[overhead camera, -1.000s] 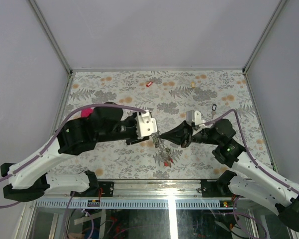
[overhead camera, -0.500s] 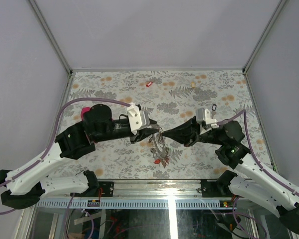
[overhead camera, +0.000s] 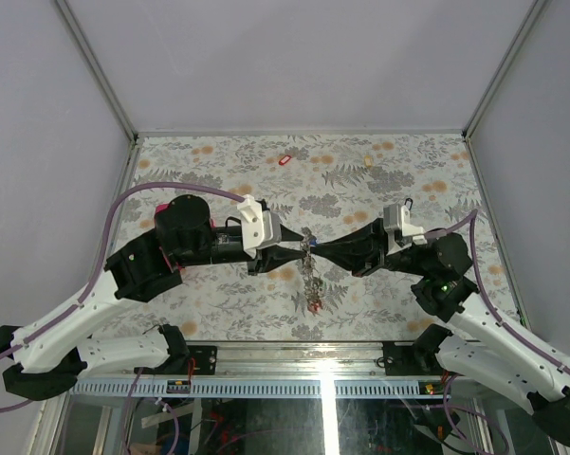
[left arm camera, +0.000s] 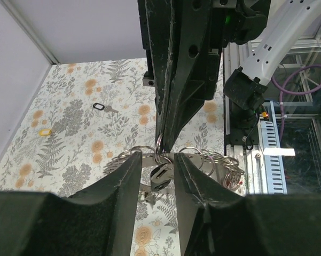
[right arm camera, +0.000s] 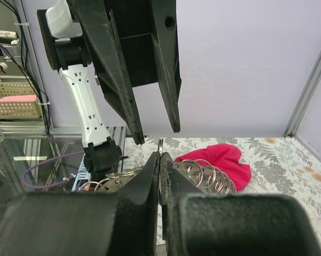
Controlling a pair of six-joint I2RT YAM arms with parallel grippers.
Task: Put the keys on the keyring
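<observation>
- the right hand [right arm camera: 160, 158] is fully shut, pinching the thin wire of the ring [overhead camera: 309, 256] at its fingertips.
- the left hand [left arm camera: 158, 160] meets it tip to tip. its fingers [left arm camera: 129, 176] have narrowed a little over the last second and now stand partly apart, with the ring wire and a black-tagged key [left arm camera: 160, 179] between them. i cannot tell whether they press on either.
- both hands have moved up. the ring now hangs between the fingertips, its keys [overhead camera: 314, 296] dangling below the hands over the surface [overhead camera: 218, 161].
- this looks like steadying the ring for threading; neither hand has a loose key.
- three keys are still off the ring: a black key [left arm camera: 99, 106] just beyond the right hand, and a red key [overhead camera: 285, 159] and a cream key [overhead camera: 369, 162] well beyond both hands.
</observation>
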